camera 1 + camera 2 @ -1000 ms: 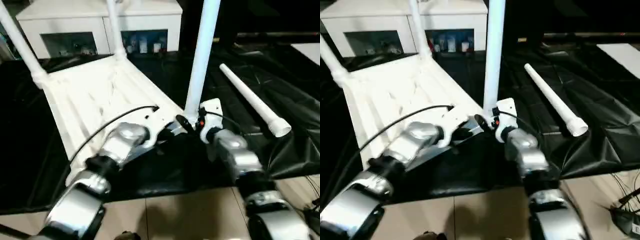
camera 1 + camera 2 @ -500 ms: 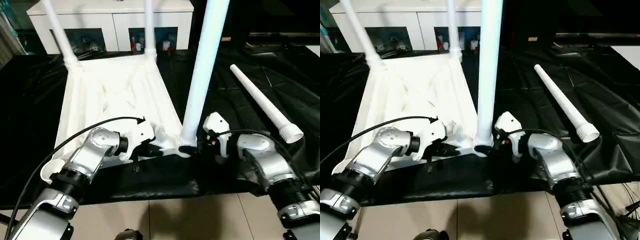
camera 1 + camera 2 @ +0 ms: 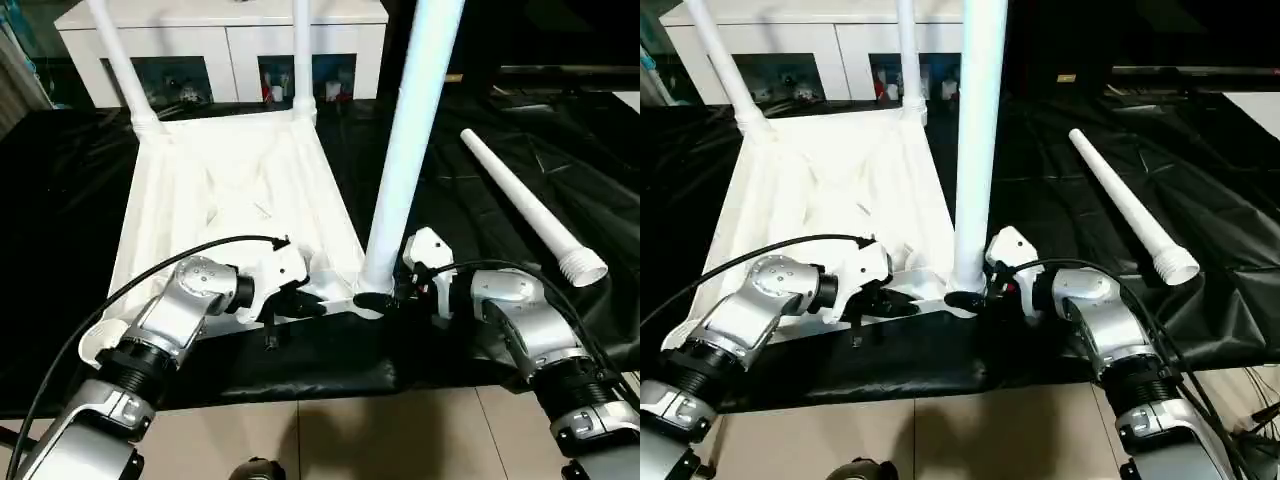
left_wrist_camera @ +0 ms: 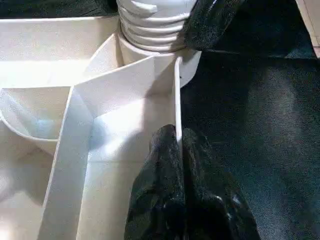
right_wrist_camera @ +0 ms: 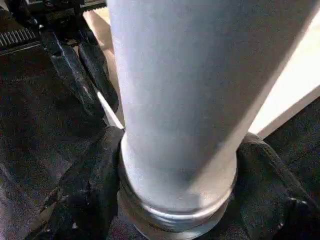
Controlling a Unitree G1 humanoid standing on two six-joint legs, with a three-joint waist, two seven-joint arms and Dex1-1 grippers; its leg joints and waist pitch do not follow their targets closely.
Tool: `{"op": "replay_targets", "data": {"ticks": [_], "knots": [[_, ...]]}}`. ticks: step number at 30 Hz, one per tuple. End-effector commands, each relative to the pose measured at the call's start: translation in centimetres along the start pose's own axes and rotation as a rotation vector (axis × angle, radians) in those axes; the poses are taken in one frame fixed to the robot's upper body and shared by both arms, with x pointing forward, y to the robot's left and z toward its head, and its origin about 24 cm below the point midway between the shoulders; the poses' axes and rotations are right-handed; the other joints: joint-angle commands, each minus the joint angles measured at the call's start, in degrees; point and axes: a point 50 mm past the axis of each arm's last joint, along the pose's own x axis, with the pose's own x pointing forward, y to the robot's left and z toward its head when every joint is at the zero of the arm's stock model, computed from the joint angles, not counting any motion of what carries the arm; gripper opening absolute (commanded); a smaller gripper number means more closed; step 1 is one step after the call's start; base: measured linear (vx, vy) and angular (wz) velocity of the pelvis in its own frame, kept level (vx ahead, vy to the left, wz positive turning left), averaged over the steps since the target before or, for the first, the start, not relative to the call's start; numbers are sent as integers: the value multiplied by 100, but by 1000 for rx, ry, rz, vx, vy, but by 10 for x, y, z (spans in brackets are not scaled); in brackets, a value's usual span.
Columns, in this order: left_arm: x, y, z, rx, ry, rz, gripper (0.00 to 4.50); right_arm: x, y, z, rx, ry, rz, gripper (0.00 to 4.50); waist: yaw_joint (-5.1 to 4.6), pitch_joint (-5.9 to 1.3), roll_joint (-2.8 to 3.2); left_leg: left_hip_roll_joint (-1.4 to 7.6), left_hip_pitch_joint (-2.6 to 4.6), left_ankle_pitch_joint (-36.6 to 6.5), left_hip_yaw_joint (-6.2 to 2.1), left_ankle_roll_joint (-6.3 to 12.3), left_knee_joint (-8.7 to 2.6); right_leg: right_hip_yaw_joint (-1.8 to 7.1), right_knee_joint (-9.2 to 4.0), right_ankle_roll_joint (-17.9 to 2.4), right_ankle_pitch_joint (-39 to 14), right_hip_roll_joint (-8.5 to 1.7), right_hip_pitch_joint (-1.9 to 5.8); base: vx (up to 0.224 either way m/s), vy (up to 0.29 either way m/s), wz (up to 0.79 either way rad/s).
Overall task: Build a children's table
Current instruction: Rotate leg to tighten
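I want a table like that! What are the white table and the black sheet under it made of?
The table top and its legs look like smooth white plastic, moulded with ribs underneath. The black sheet seems thin plastic film: it wrinkles and shines, though coated cloth is possible.

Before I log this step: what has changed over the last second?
The right tool has closed in around the base of the near leg, a finger each side. The left tool stays clamped on the tabletop's edge rib. Three legs stand in their sockets; the fourth leg lies untouched.
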Motion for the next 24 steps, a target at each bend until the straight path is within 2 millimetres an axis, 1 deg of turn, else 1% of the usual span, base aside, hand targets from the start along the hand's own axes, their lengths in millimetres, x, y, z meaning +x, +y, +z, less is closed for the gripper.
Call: {"op": "replay_targets", "data": {"ticks": [1,5,8,9,11,12,13,14,15,16,18,19,20,21,22,23,24], "knots": [[1,-3,8,34,-21,-33,0,-1,2,1,1,-14,18,275,-10,-457,-68,345,217,-1491,-156,287,-352,209,-312,-1430,-899,-260,213,0,0,0],[1,-2,8,32,-14,-36,0,-1,2,-1,13,-19,6,273,-12,-463,-67,339,213,-1443,-154,302,-343,207,-297,-1460,-781,-256,218,0,0,0],[4,2,9,13,-17,9,0,1,-1,-2,64,-53,-77,272,-10,-460,-70,338,209,-1452,-155,310,-341,210,-301,-1460,-824,-263,218,0,0,0],[7,5,10,0,-17,44,0,2,-4,-4,89,-56,-137,272,-30,-446,-79,337,205,-1513,-153,281,-349,216,-312,-1454,-914,-258,206,0,0,0],[13,12,12,-25,-19,114,0,6,-9,-7,133,-57,-246,272,-46,-430,-75,327,218,-1732,-173,151,-367,215,-343,-1381,-1272,-264,194,0,0,0],[17,15,15,-38,-23,150,0,9,-11,-9,173,-62,-310,272,-67,-405,-86,317,227,-1938,-174,53,-376,223,-387,-1302,-1618,-276,170,0,0,0],[22,18,17,-55,-26,174,0,13,-12,-11,210,-67,-361,272,-88,-403,-90,319,241,-2128,-198,-76,-392,218,-403,-1205,-1916,-291,174,0,0,0],[28,20,21,-71,-33,206,0,18,-13,-12,268,-75,-431,272,-101,-396,-83,312,247,-2205,-202,-114,-397,219,-424,-1157,-2039,-286,161,0,0,0],[33,22,24,-83,-37,226,0,22,-13,-13,315,-82,-478,272,-119,-396,-87,308,273,-2352,-209,-186,-401,223,-444,-1091,-2195,-285,135,0,0,0],[41,25,30,-110,-39,270,0,28,-14,-14,372,-84,-554,272,-146,-396,-86,302,266,-2405,-219,-239,-411,217,-453,-1067,-2225,-286,144,0,0,0],[50,27,36,-133,-40,320,0,34,-16,-15,415,-74,-639,272,-154,-395,-80,304,274,-2471,-231,-262,-408,213,-475,-1008,-2282,-299,133,0,0,0],[54,28,38,-148,-39,344,0,37,-17,-15,427,-67,-675,272,-154,-401,-67,293,269,-2469,-232,-258,-405,210,-481,-974,-2291,-303,138,0,0,0],[61,29,43,-172,-40,382,0,41,-18,-16,444,-56,-734,272,-163,-401,-75,287,267,-2454,-220,-257,-404,212,-493,-968,-2278,-298,129,0,0,0],[62,29,43,-174,-40,385,0,41,-18,-16,445,-55,-739,272,-167,-395,-74,284,277,-2465,-214,-268,-401,215,-498,-966,-2283,-292,111,0,0,0],[70,30,48,-180,-38,419,0,45,-20,-16,477,-58,-798,272,-160,-403,-73,278,285,-2465,-220,-247,-397,211,-511,-971,-2235,-294,119,0,0,0],[77,28,53,-171,-44,428,0,49,-20,-14,499,-64,-841,272,-152,-409,-74,278,276,-2428,-224,-227,-397,206,-509,-965,-2180,-293,132,0,0,0],[78,27,54,-169,-46,428,0,50,-21,-13,501,-66,-844,272,-159,-420,-59,282,270,-2395,-224,-220,-404,205,-502,-964,-2060,-288,132,0,0,0]]}}
